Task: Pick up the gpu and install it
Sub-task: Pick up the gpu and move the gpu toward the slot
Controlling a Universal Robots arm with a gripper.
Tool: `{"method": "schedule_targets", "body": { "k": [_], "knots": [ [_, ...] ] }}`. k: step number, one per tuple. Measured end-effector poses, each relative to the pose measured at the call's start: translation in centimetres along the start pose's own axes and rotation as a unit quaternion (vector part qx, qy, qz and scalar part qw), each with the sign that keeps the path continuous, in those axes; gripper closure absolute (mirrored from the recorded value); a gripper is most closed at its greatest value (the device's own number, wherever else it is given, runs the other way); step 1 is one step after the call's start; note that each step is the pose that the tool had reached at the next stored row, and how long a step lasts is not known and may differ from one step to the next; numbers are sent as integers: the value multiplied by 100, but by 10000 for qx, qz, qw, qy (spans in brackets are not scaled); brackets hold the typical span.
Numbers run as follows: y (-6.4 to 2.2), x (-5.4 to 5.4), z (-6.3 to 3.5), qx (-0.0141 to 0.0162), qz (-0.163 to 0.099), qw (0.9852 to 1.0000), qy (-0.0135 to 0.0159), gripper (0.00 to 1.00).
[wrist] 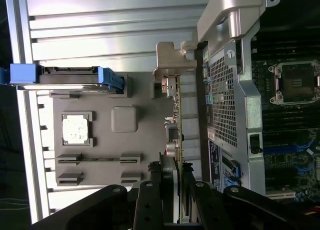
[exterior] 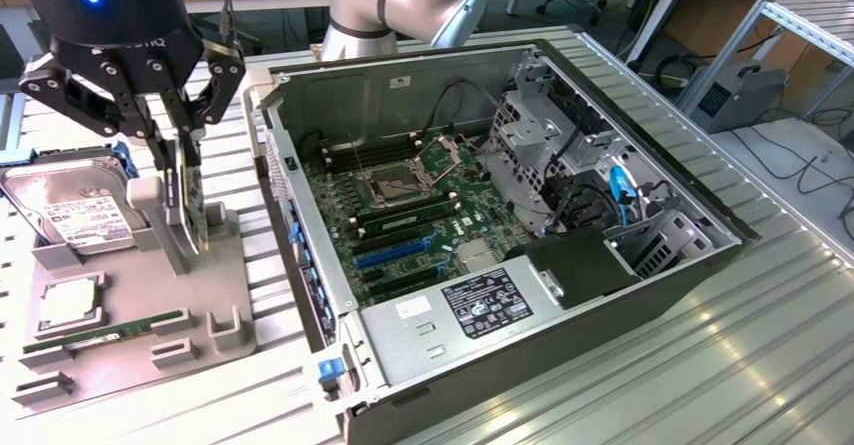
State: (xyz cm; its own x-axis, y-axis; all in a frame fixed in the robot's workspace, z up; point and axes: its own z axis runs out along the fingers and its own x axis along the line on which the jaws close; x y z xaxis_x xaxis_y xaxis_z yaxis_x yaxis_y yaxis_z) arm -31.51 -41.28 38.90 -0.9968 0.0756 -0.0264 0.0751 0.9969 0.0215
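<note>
Ribbed aluminium worktop (exterior: 747, 345) (wrist: 125, 19) carries an open dark grey computer case (exterior: 667, 275) (wrist: 240, 64) and, at the exterior view's left, a grey moulded parts holder (exterior: 200, 305) (wrist: 100, 99). The black robot gripper (exterior: 180, 155) (wrist: 177, 182) is clenched on the top edge of the gpu (exterior: 187, 215) (wrist: 176, 115), a thin dark card held upright above the holder, just beside the case. A silver hard drive (exterior: 74, 210) (wrist: 65, 75) and a green memory stick (exterior: 107, 333) (wrist: 95, 159) sit in the holder nearby.
</note>
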Motion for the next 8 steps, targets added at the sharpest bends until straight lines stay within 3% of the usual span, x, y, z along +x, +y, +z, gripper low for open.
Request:
{"method": "schedule_targets", "body": {
  "k": [8],
  "knots": [
    [0,-1,-24,0,0,10000,0,73]
  ]
}}
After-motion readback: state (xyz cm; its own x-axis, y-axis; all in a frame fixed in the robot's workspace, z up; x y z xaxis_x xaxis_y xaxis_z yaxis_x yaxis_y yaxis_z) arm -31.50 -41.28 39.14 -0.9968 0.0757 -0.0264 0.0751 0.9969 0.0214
